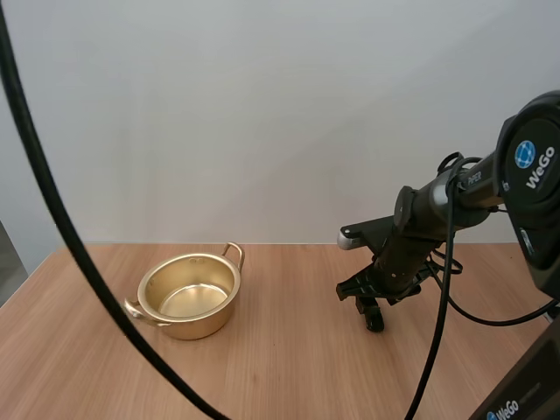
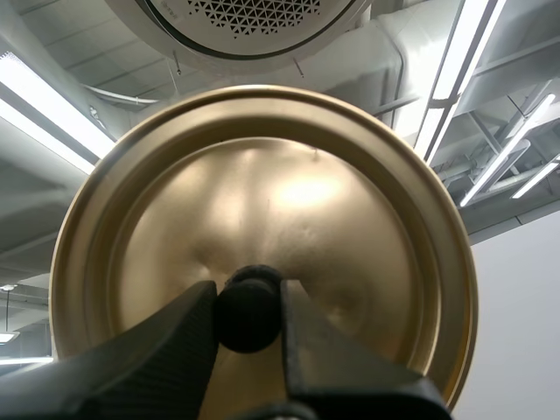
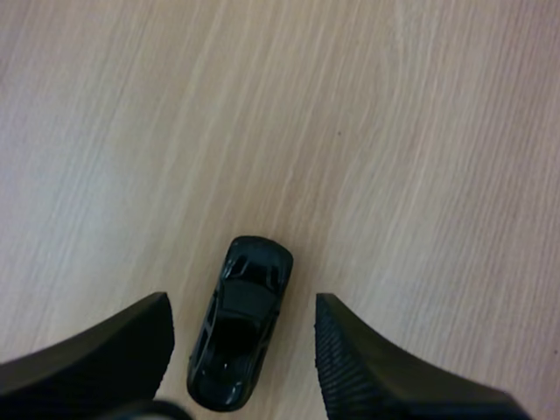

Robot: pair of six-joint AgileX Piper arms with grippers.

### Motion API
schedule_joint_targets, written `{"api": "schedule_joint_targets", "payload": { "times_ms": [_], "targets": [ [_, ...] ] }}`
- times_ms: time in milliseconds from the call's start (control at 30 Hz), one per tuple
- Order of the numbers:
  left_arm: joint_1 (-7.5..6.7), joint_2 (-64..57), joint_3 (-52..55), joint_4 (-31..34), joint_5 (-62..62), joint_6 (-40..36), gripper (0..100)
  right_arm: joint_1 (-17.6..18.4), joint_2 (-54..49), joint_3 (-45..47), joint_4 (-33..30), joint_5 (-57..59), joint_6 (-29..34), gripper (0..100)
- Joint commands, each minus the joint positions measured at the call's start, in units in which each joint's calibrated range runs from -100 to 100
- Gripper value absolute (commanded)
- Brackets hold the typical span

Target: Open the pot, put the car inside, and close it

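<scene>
Wooden desk [image 1: 289, 367] carries a round gold metal pot [image 1: 186, 293], open, lid off. Left claw [image 2: 248, 293] clamped on the black knob [image 2: 248, 317] of the round gold lid [image 2: 262, 192]. Right claw [image 3: 241, 302] low over desk, fingers apart, straddling the small black toy car [image 3: 238, 350] without touching it; car well apart from pot

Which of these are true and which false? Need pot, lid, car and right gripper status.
1. The pot stands open and empty on the table. True.
2. The lid lies beside the pot. False: the left gripper is shut on its black knob.
3. The car is inside the pot. False: it lies on the table.
4. The right gripper is open, with a finger on each side of the car. True.
</scene>
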Motion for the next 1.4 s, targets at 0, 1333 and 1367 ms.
{"api": "schedule_joint_targets", "payload": {
  "times_ms": [0,1333,1367],
  "targets": [
    [0.06,0.1,0.0,0.1,0.1,-0.1,0,0.0,0.0,-0.1,0.1,0.0,0.0,79],
    [0.06,-0.1,0.0,-0.2,5.4,-0.1,0,11.7,-16.8,-17.0,30.0,7.8,-27.5,0],
    [0.06,-0.1,0.0,-0.2,5.4,0.1,0,13.5,-15.9,-18.3,30.0,7.6,-27.5,0]
  ]
}}
